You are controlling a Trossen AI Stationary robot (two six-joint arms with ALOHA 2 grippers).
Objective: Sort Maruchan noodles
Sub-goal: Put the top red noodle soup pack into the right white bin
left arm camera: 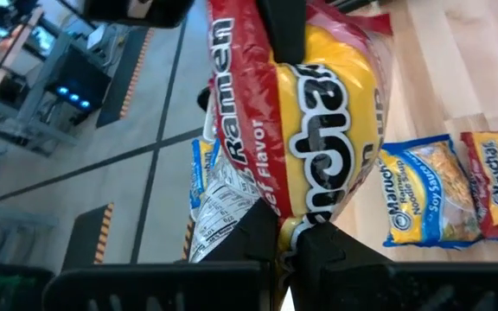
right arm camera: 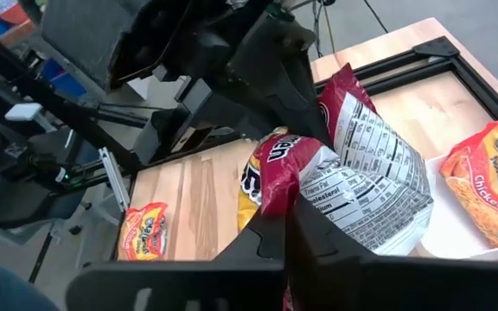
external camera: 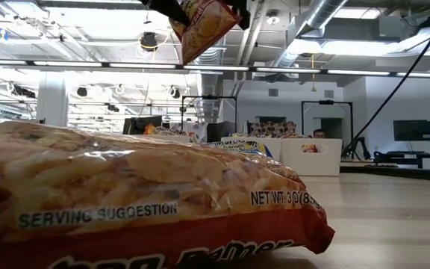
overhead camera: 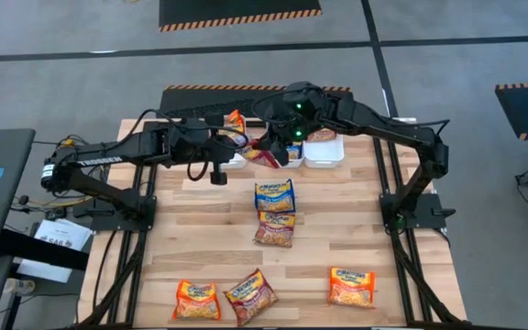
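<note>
nearest the low camera lies an orange packet (external camera: 140, 198) on the table (overhead camera: 356, 197), not yet sorted. four more packets wait there too, a blue one (overhead camera: 275, 194) among them. both hands seem clamped on one dark red packet (left arm camera: 318, 130) held above the white bins (overhead camera: 324, 151): left hand (left arm camera: 288, 238), right hand (right arm camera: 285, 226). an orange packet (right arm camera: 491, 181) already sits in a bin, so roughly half looks left.

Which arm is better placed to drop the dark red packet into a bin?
Right, probably. Both the right tool and left tool are shut on the dark red packet, but the right wrist view shows a white bin just beside its tool.
</note>
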